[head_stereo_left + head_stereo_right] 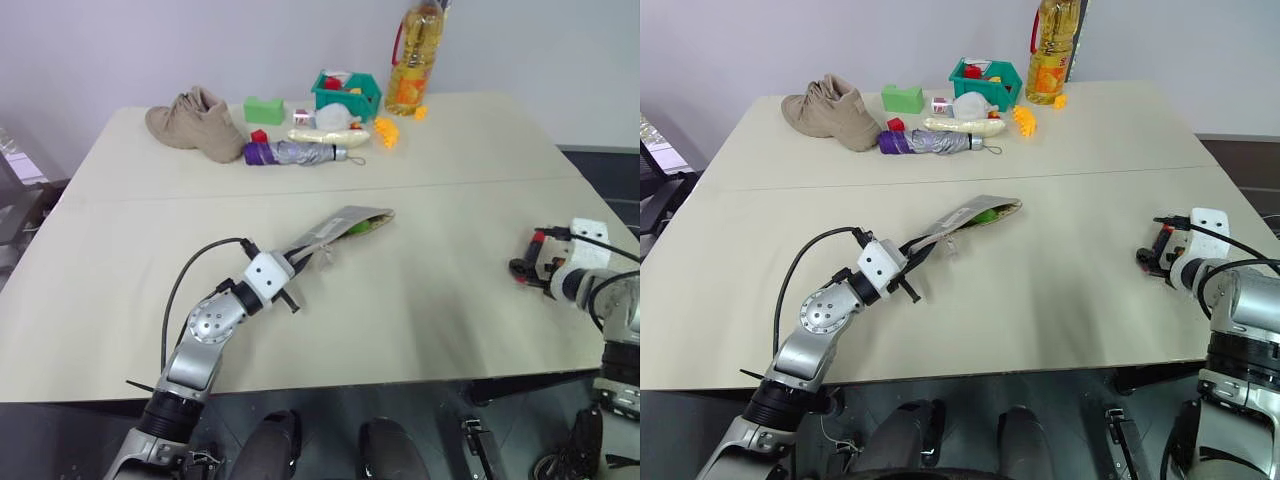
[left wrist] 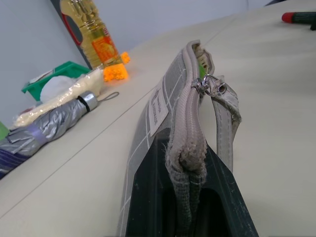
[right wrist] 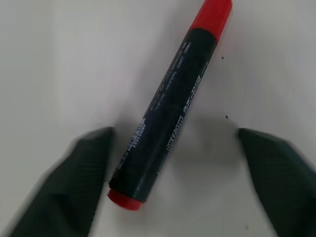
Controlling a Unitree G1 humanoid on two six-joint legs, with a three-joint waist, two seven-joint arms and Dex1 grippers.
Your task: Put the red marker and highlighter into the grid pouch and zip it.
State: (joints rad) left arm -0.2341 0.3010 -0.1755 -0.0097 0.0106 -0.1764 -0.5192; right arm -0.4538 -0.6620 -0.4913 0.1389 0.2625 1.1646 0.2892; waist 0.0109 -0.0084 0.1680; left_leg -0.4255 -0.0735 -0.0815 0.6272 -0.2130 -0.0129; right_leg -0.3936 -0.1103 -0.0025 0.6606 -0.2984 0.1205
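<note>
The grid pouch is grey with white lines. It slants up off the table with its mouth facing away, and my left gripper is shut on its near end. The highlighter's green cap shows inside the open mouth, and the zipper pull sits near my left gripper. The red marker has a dark body with red ends. It lies on the table at the right edge. My right gripper hangs open over it, one finger on each side and neither touching it.
Along the back of the table are a tan shoe, a folded purple-grey umbrella, a green block, a green basket, an oil bottle and an orange toy.
</note>
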